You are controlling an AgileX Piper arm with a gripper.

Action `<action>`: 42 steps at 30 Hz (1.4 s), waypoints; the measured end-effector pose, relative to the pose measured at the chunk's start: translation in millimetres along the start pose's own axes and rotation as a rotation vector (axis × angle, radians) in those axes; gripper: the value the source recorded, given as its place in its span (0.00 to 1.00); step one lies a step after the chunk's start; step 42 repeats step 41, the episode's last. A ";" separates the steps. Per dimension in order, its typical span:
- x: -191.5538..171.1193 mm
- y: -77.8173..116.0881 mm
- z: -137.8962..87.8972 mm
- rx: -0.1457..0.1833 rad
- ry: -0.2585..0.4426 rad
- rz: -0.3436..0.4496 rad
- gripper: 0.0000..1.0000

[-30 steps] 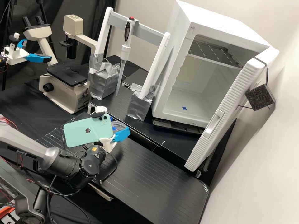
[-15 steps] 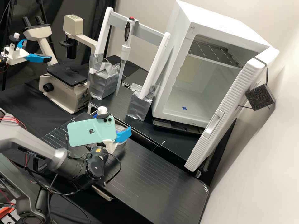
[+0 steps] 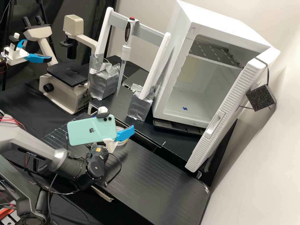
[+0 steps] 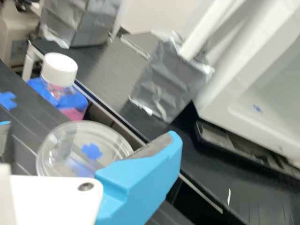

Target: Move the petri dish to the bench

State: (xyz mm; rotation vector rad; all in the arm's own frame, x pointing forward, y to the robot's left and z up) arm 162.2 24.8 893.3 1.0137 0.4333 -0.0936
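The white gripper with two bright blue fingers (image 3: 124,134) is hovering low over the black, finely lined surface (image 3: 156,175), its fingers standing wide apart with nothing clamped between them. The round, clear plastic petri dish (image 4: 75,150) is lying on the surface, near its edge, with one finger partly covering the dish in the wrist view. A blue cross-shaped mark (image 4: 91,151) is showing within the dish's outline. Near the dish, a clear bottle of pink liquid with a white cap (image 4: 59,69) is standing with a blue holder (image 4: 80,99) around it. Farther back, a cream and black microscope (image 3: 67,84) is standing beside a white frame, from which a pipette (image 3: 125,51) is hanging upright. The white, box-shaped incubator (image 3: 170,67) is standing with its ribbed door (image 3: 229,109) open.
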 end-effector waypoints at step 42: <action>52.4 21.8 -40.5 0.514 0.130 0.664 1.00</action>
